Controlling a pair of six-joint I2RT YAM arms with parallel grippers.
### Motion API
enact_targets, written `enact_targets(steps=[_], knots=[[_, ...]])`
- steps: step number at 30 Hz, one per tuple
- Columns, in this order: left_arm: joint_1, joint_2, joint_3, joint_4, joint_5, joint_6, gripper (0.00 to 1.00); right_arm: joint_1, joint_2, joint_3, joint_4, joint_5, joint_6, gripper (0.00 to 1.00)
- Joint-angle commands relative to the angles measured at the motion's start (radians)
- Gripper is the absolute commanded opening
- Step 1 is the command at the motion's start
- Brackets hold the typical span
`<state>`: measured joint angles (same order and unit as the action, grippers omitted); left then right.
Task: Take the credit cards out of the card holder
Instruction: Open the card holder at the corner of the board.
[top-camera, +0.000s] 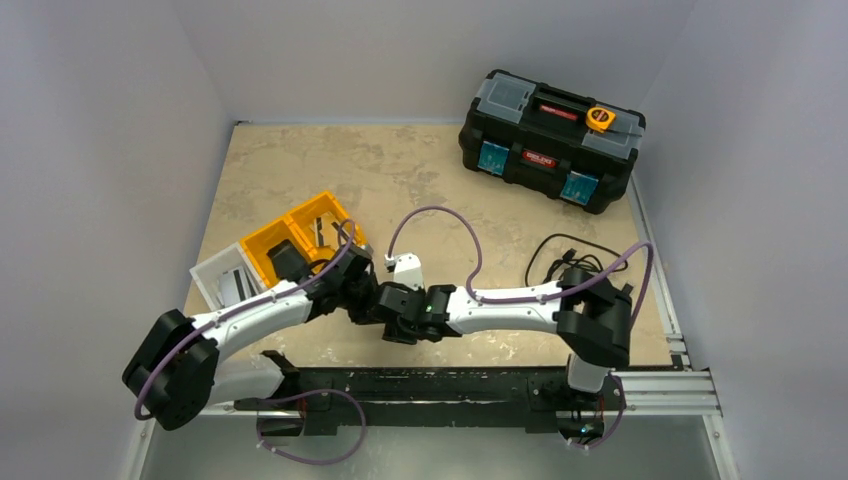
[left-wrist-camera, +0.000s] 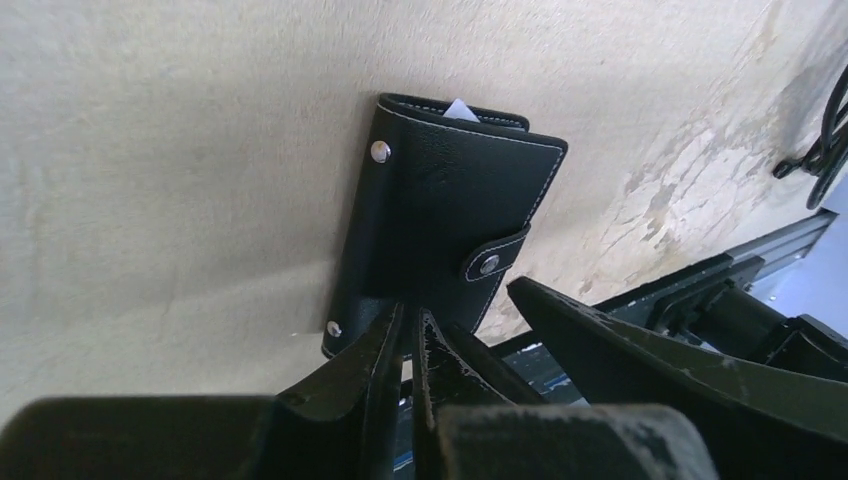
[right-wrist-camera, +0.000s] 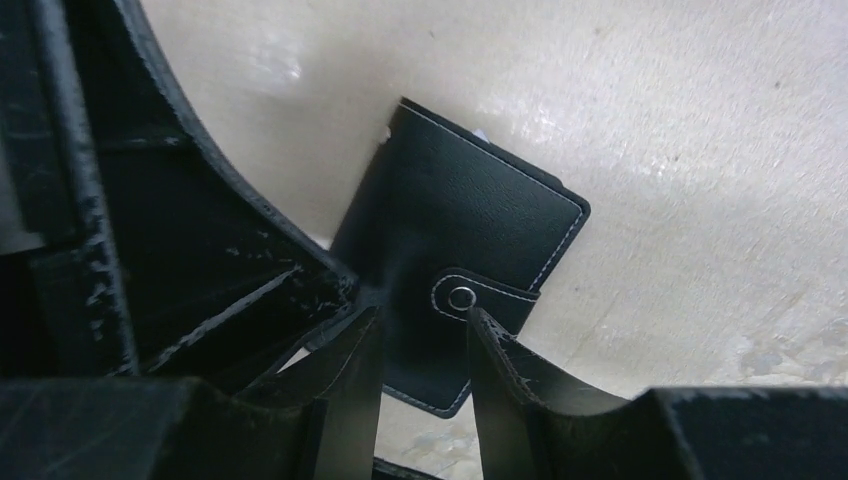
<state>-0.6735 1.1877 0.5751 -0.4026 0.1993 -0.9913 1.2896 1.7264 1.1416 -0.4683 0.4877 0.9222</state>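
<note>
Both arms bend inward over the card holder (left-wrist-camera: 440, 200). The left gripper (left-wrist-camera: 410, 322) sits at its near edge, fingers nearly pressed together — the right gripper (right-wrist-camera: 422, 322) is spread astride the strap (right-wrist-camera: 490, 292).

Plain grey-white walls (top-camera: 400, 50) close in a beige, mottled table (top-camera: 300, 160) on three sides; light is even and soft. A black rail (top-camera: 450, 385) and silver frame (top-camera: 670, 390) run along its near edge

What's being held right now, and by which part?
The card holder: the left gripper pinches its near edge. The right gripper stands open astride the snap strap, not visibly clamping anything.
</note>
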Motion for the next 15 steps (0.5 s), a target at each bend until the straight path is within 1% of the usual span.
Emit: enact_targets(steps=[1, 5, 9, 15], knots=[[0.012, 0.055, -0.053, 0.167, 0.112, -0.109, 0.06, 0.004, 0.049, 0.050, -0.089, 0.065, 0.010, 0.35], [0.012, 0.111, -0.068, 0.190, 0.098, -0.147, 0.00, 0.014, 0.081, 0.067, -0.128, 0.093, 0.026, 0.35], [0.012, 0.149, -0.050, 0.108, 0.027, -0.152, 0.00, 0.027, 0.109, 0.081, -0.145, 0.122, 0.032, 0.37], [0.012, 0.152, -0.044, 0.044, -0.034, -0.157, 0.00, 0.032, 0.162, 0.087, -0.146, 0.145, 0.032, 0.37]])
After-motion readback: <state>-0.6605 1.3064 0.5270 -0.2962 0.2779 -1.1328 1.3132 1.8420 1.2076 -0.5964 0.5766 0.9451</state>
